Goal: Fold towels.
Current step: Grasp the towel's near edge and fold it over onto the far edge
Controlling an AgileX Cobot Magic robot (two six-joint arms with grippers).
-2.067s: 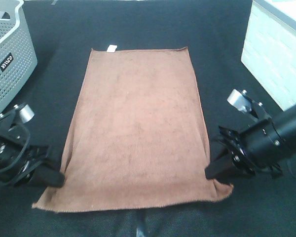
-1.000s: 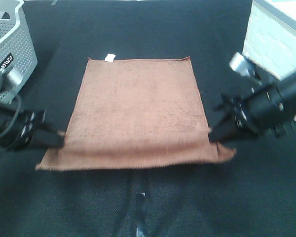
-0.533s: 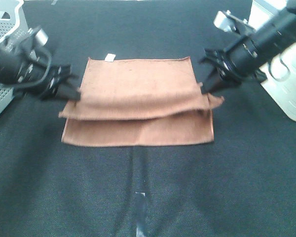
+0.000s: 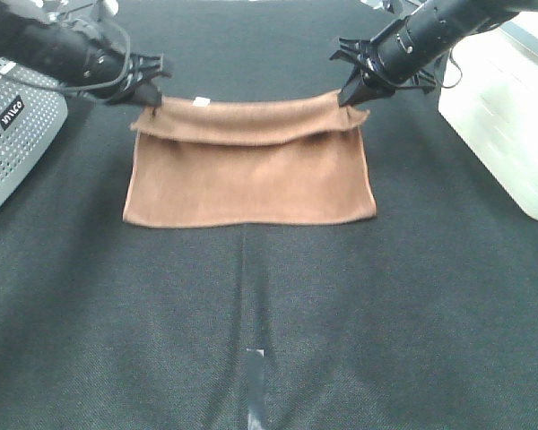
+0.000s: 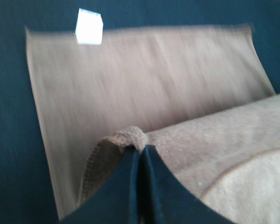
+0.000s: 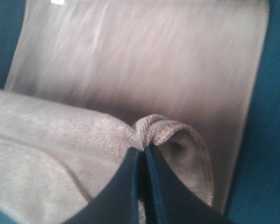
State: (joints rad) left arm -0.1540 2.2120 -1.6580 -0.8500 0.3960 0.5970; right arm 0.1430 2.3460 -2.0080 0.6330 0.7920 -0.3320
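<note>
The brown towel [image 4: 251, 179] lies on the black table, being folded in half with its near edge carried over toward the far edge. My left gripper [image 4: 151, 100] is shut on the towel's left corner, held in the air by the far edge near the white tag [image 4: 198, 101]. My right gripper [image 4: 347, 98] is shut on the right corner at the far right. The left wrist view shows my shut fingers [image 5: 141, 158] pinching a bunched corner, with the tag [image 5: 89, 20] beyond. The right wrist view shows my gripper [image 6: 141, 151] pinching the hemmed corner [image 6: 170, 133].
A grey perforated basket [image 4: 13, 134] stands at the left edge. A white bin [image 4: 507, 107] stands at the right edge. A strip of tape [image 4: 255, 385] marks the table's front centre.
Both grippers have carried the towel's near corners up and away, over the towel toward its far edge. The flat towel is now being folded in half.
</note>
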